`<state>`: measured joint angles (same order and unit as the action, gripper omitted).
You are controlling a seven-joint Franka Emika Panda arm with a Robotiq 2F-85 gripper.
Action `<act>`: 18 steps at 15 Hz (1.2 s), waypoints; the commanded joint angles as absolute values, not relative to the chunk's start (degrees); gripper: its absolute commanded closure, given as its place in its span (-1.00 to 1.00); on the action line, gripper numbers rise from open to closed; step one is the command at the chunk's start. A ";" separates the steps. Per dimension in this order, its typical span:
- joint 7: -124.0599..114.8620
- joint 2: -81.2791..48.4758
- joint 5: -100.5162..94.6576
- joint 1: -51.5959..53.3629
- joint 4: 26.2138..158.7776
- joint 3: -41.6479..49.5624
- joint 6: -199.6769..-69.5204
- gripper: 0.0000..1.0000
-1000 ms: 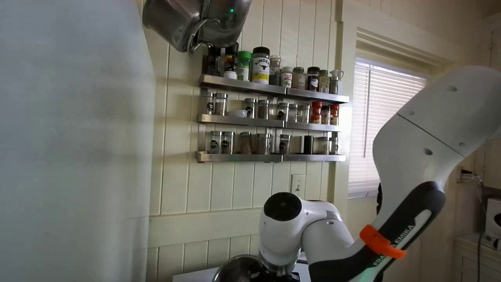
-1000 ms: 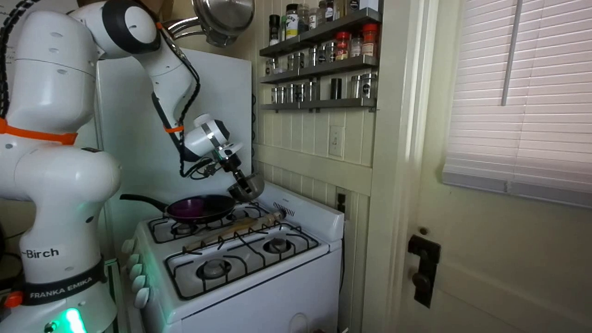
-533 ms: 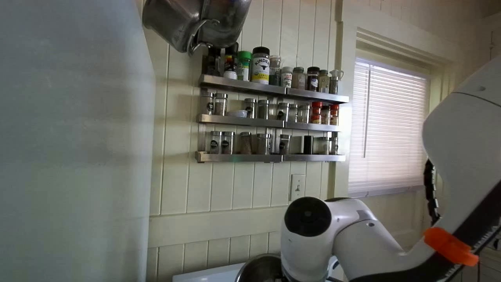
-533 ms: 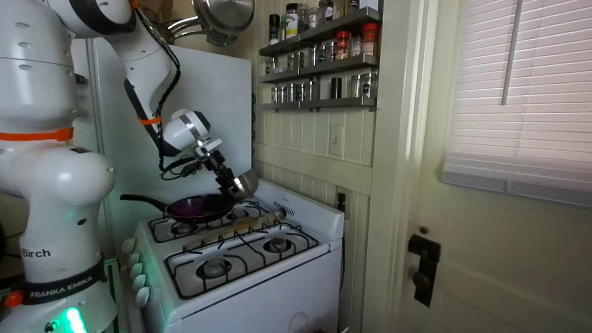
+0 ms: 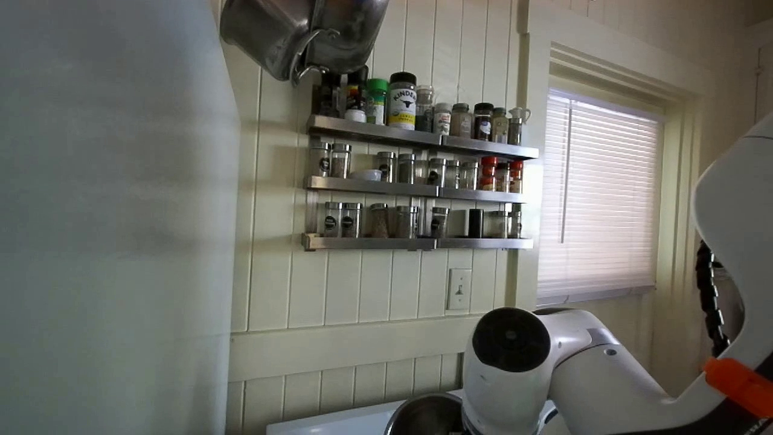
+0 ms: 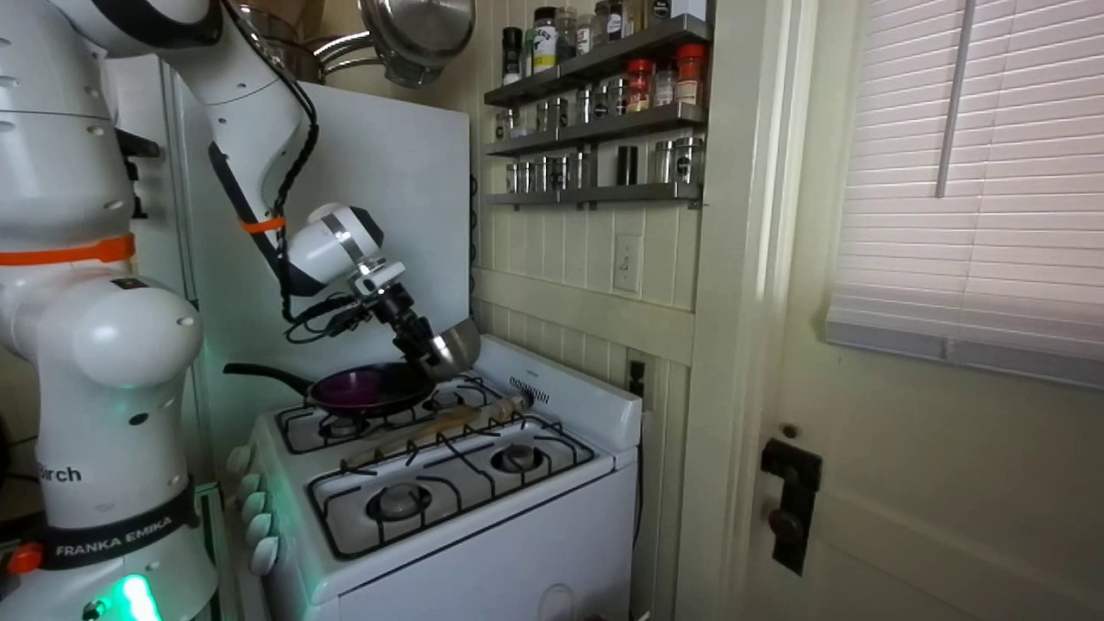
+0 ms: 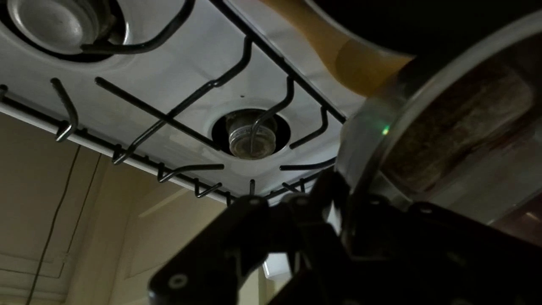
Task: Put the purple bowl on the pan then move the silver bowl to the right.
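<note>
The purple bowl (image 6: 352, 388) sits inside the black pan (image 6: 412, 379), on the far burners in an exterior view. My gripper (image 6: 431, 348) is shut on the rim wall of the silver bowl (image 6: 461, 347) and holds it tilted in the air beside the pan's wall-side edge. In an exterior view only part of the silver bowl (image 5: 426, 415) shows at the bottom; the arm hides my gripper there. In the wrist view the silver bowl (image 7: 372, 131) fills the right side, its wall between the dark fingertips of my gripper (image 7: 345, 203).
A wooden utensil (image 6: 457, 419) lies across the stove's middle, also in the wrist view (image 7: 313, 38). Near burner grates (image 6: 442, 440) stand up from the white stove (image 6: 483, 543). The stove's back panel (image 6: 561, 388) is close behind the bowl. Spice shelves (image 6: 595, 191) hang above.
The arm has drawn back toward its base, with the silver bowl still held. The bowl has shifted right in one exterior view and slightly left in the other. The purple bowl and pan stay put.
</note>
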<state>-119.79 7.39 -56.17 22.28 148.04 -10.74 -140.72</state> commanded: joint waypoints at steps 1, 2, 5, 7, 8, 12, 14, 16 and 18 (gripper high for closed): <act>-127.51 16.13 -57.84 17.28 154.20 -12.33 -143.94 0.96; -128.87 18.24 -57.52 16.46 155.70 -12.42 -144.25 0.96; -134.71 22.96 -57.24 14.04 160.51 -12.70 -146.32 0.96; -141.19 18.76 -57.86 16.25 157.44 -10.72 -145.41 0.96; -144.21 18.45 -57.29 16.76 158.26 -10.46 -145.57 0.96; -157.26 16.61 -59.85 17.89 158.17 -9.69 -148.24 0.96; -151.64 16.40 -56.33 15.25 158.16 -12.68 -146.69 0.84; -151.73 16.53 -56.97 15.09 157.92 -12.80 -147.65 0.96; -148.41 17.91 -55.26 14.52 158.00 -11.51 -150.85 0.96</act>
<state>-151.95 15.38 -57.34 16.15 157.99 -11.47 -147.31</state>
